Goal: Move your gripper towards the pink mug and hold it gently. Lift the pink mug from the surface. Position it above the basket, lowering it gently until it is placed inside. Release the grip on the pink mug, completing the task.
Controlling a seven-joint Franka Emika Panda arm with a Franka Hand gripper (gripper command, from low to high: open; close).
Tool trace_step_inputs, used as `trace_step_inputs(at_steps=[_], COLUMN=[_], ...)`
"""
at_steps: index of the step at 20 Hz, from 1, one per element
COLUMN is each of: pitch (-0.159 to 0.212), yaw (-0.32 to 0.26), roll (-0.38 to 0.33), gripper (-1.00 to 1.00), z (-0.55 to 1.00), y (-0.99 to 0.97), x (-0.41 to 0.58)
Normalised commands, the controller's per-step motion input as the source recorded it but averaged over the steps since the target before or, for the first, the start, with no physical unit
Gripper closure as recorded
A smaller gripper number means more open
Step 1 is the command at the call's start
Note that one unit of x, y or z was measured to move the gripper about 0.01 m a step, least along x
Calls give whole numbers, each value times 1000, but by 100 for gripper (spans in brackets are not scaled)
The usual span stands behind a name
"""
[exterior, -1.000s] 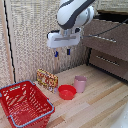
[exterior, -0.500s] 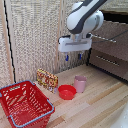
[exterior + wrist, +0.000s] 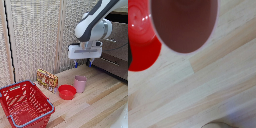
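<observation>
The pink mug [image 3: 80, 83] stands upright on the wooden floor, just to the exterior view's right of a shallow red bowl [image 3: 67, 92]. My gripper [image 3: 83, 63] hangs above the mug, apart from it, with its two blue-tipped fingers spread and nothing between them. In the wrist view the mug's dark inside [image 3: 184, 24] fills one side of the picture, with the red bowl [image 3: 142, 42] beside it. The red basket [image 3: 25, 105] with its grey-blue rim stands at the exterior view's lower left and holds nothing that I can see.
A patterned flat box [image 3: 46, 79] leans against the woven wall panel behind the bowl. A wooden cabinet [image 3: 115, 60] stands at the exterior view's right. Pale wooden floor [image 3: 95, 110] lies between the basket and the mug.
The arm has moved toward the exterior view's right and now hangs over the pink mug. The mug, bowl and basket have not moved.
</observation>
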Motion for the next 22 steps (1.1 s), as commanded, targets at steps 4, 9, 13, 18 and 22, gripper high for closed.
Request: trace_step_inputs(at_steps=[4,9,13,18,22], pitch=[0,0,0,1,10], yaw=[-77,-37,-2,0,0], roll=[-15,-64,-84,-67,-11], gripper=[-100,-100,-100,100,100], z=[-494,-555,-481,-239,-52], y=[-231,-66,0,2,0], x=[-231,-135,-26,0,-1])
